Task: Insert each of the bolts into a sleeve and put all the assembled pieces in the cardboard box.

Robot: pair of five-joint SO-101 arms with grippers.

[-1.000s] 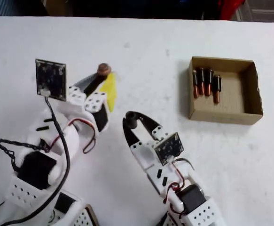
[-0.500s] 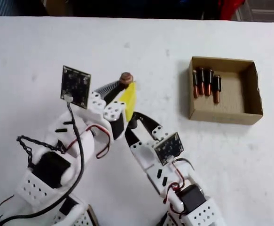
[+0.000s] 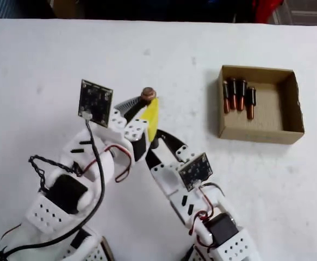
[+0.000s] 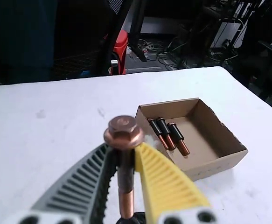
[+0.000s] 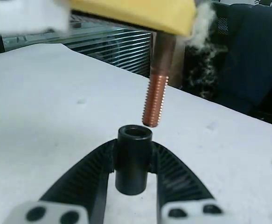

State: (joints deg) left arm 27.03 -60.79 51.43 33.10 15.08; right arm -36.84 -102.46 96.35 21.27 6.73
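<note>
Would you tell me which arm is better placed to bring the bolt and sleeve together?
Probably the left gripper: its jaws hold the bolt upright, threaded tip just above the sleeve held by the right gripper.

The bolt (image 4: 122,133) is shiny copper from head to threaded tip, between the left gripper's (image 4: 124,148) ribbed bright yellow finger (image 4: 166,182) and ribbed grey finger (image 4: 77,191); the sleeve (image 5: 134,161) is plain black, like the ridged fingers of the right gripper (image 5: 134,147). The cardboard box (image 3: 275,111) is tan brown, and the assembled pieces (image 3: 237,97) in it are copper with black sleeves. The table (image 3: 49,49) is white with faint grey specks, and the arms (image 3: 172,182) are white with black motors (image 3: 66,193) and red wires (image 3: 130,163).
</note>
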